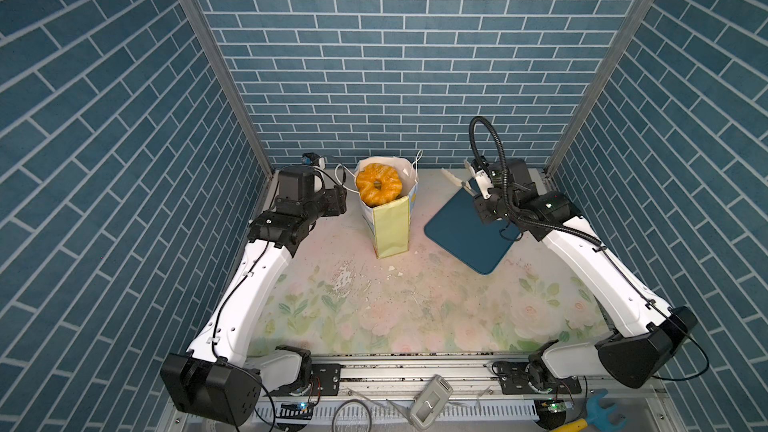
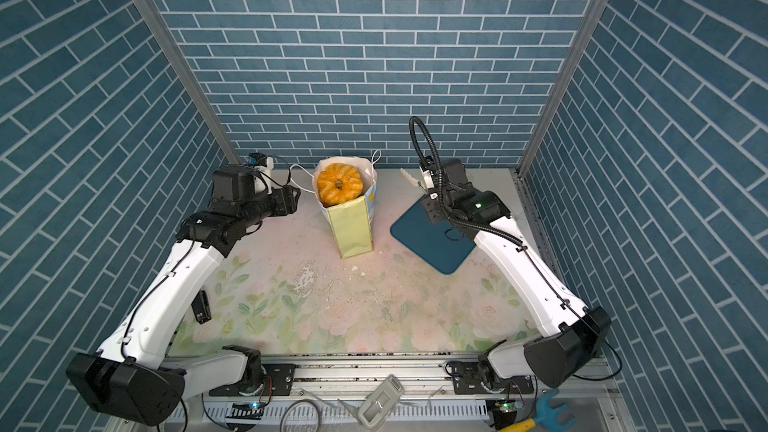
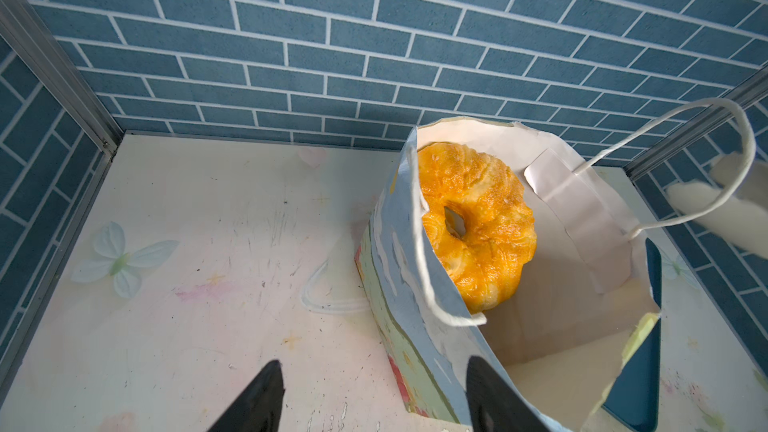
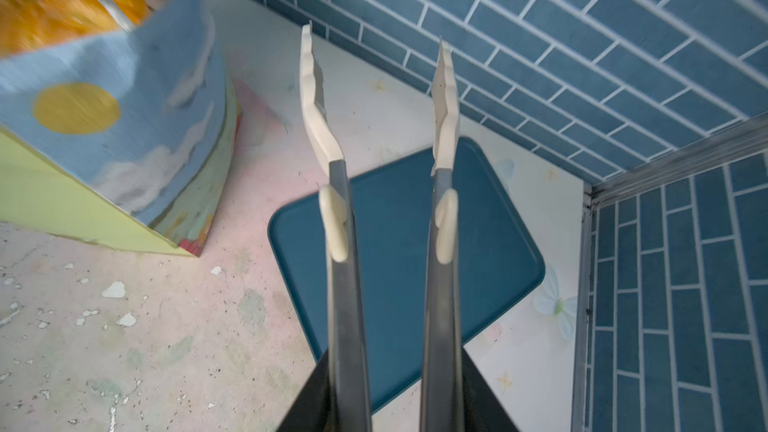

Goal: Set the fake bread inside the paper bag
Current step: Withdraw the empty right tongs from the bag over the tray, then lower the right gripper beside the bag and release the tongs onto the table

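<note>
The paper bag (image 1: 390,226) (image 2: 351,226) stands upright at the back middle of the table. A ring-shaped fake bread (image 1: 378,189) (image 2: 338,189) (image 3: 478,222) lies tilted in its mouth. My left gripper (image 3: 374,396) is open just left of the bag, with nothing between its two black fingers. My right gripper (image 4: 395,367) is shut on white-tipped tongs (image 4: 444,118) (image 1: 457,179). The tong tips stand apart with nothing in them, above the far corner of the dark blue tray (image 4: 395,243).
The dark blue tray (image 1: 469,238) lies bare to the right of the bag. White flakes (image 1: 345,280) dot the floral mat in front of the bag. A grey device (image 1: 430,403) and a blue-and-yellow tool (image 1: 598,413) lie past the front rail. Brick walls close three sides.
</note>
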You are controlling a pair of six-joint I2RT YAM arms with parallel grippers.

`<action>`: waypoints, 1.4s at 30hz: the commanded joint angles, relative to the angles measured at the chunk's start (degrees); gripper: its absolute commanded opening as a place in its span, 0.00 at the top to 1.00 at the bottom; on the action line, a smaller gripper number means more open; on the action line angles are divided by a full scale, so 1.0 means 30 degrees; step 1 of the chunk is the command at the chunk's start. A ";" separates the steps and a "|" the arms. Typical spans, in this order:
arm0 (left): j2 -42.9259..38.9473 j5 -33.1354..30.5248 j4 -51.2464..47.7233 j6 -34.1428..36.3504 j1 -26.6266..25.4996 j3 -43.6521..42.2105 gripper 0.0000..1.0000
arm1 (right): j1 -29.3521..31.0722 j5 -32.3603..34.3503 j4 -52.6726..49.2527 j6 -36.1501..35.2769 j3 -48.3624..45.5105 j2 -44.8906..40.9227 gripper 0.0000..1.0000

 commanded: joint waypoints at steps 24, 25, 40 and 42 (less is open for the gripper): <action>-0.0898 -0.0325 -0.0459 0.0078 0.0817 -0.0550 0.29 | 0.1057 -0.3468 0.5075 0.5401 -0.1085 0.6693 0.59; -0.0931 -0.0340 -0.0458 0.0057 0.0812 -0.0552 0.29 | 0.1127 -0.3559 0.5273 0.5441 -0.1269 0.6687 0.59; -0.1003 -0.0062 -0.0256 -0.0252 0.0821 -0.0848 0.29 | 0.2234 -0.5194 0.7705 0.6841 -0.4100 0.6388 0.59; -0.0944 0.0026 -0.0199 -0.0286 0.0828 -0.0862 0.29 | 0.2272 -0.5502 0.7961 0.6855 -0.4196 0.6552 0.59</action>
